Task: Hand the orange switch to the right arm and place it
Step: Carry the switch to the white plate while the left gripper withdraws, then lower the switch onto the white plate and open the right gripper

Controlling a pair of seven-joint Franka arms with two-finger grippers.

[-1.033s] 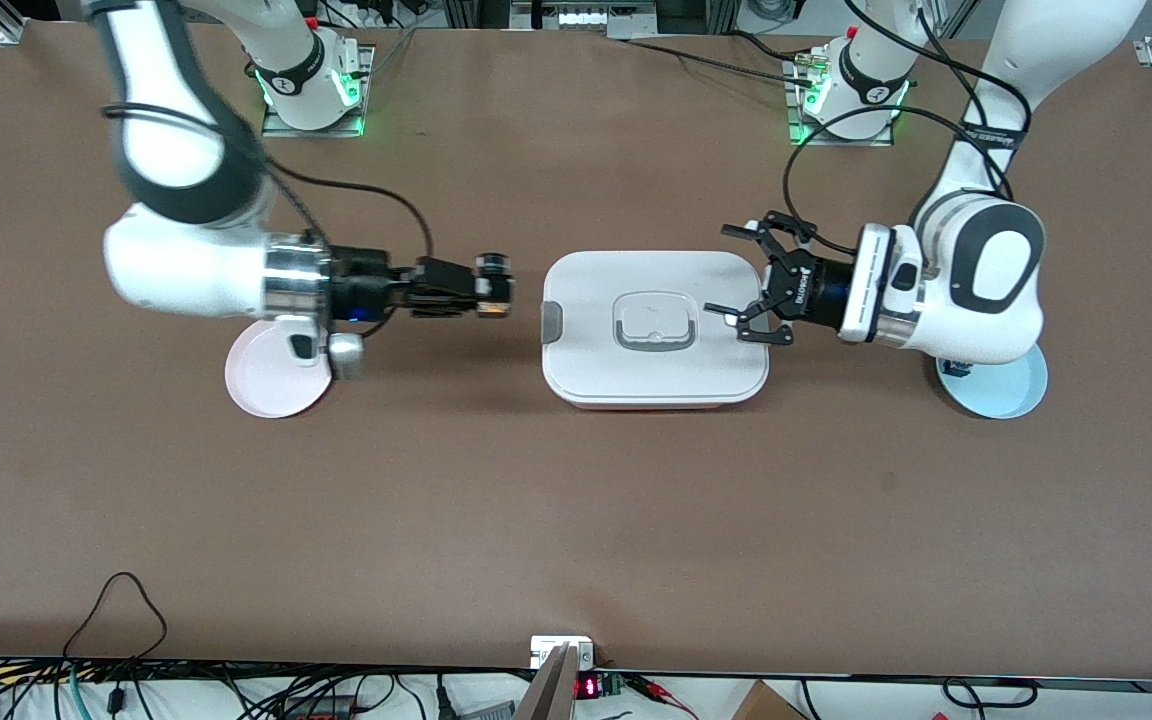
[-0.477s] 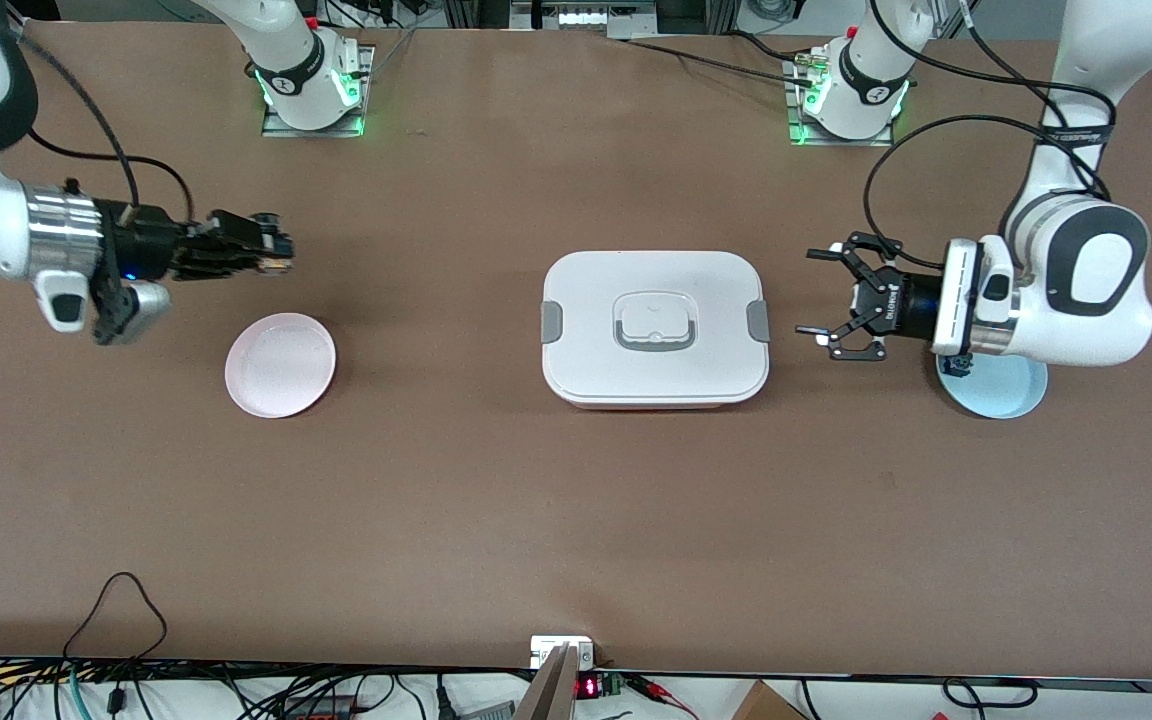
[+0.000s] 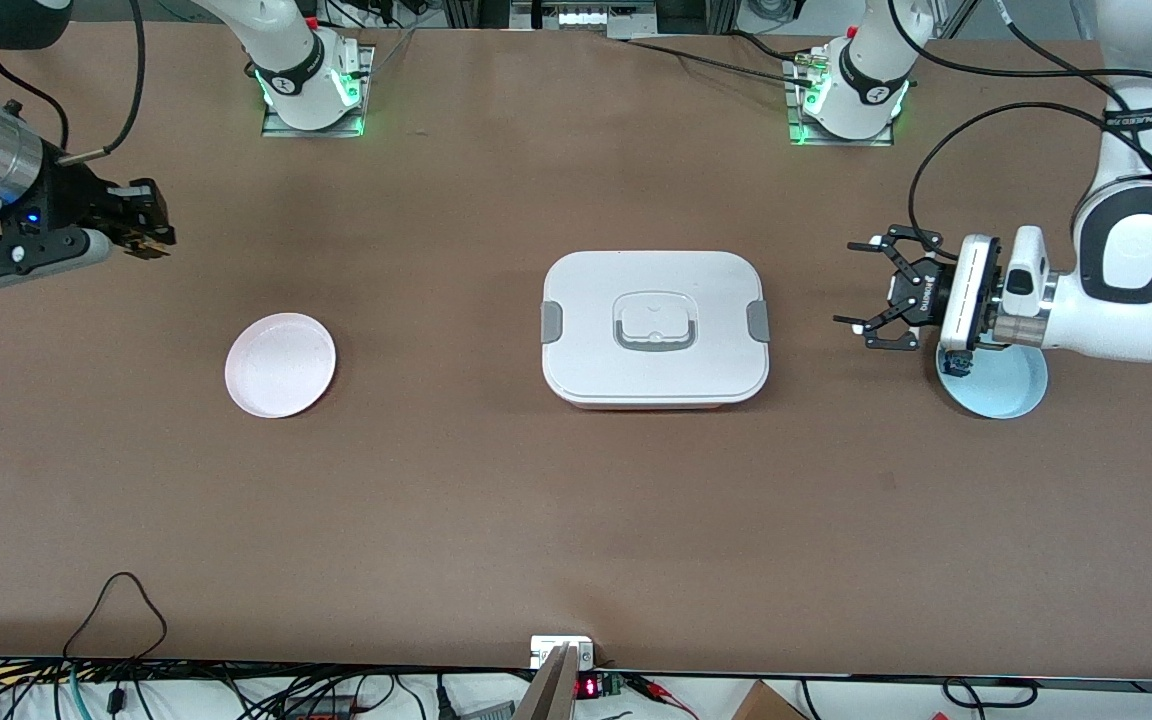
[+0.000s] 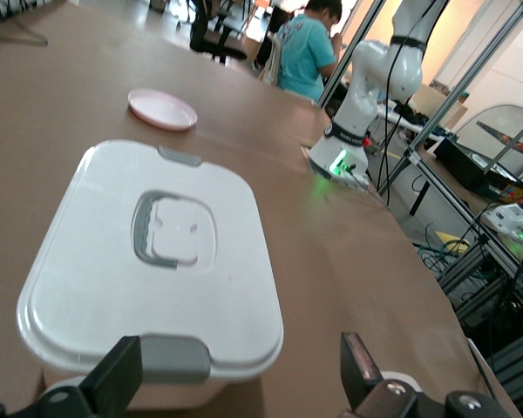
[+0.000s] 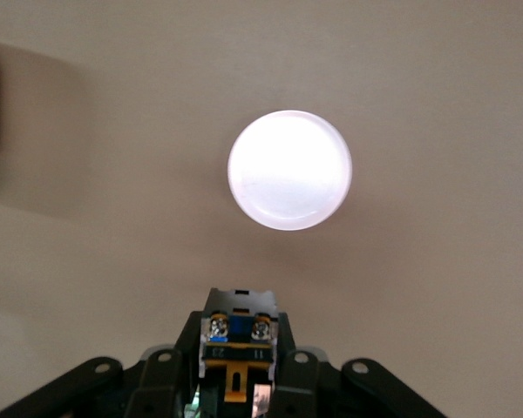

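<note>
The orange switch (image 3: 144,243) is a tiny black part with orange marks, held in my right gripper (image 3: 154,230), which is shut on it. The gripper is in the air over bare table at the right arm's end, beside the pink plate (image 3: 280,365). In the right wrist view the switch (image 5: 238,335) sits between the black fingers of the right gripper (image 5: 238,370), and the plate (image 5: 289,170) shows pale above it. My left gripper (image 3: 871,295) is open and empty, between the white container (image 3: 654,380) and the blue plate (image 3: 1011,390).
The lidded white container (image 4: 235,287) with a grey handle stands mid-table. A small blue part (image 3: 956,367) lies on the blue plate under the left wrist. In the left wrist view the open fingers (image 4: 113,383) frame the container's end clip, with the pink plate (image 4: 161,109) past it.
My right gripper has carried the switch away from the container, past the pink plate, toward the right arm's end of the table. My left gripper has drawn back from the container toward the blue plate, still open.
</note>
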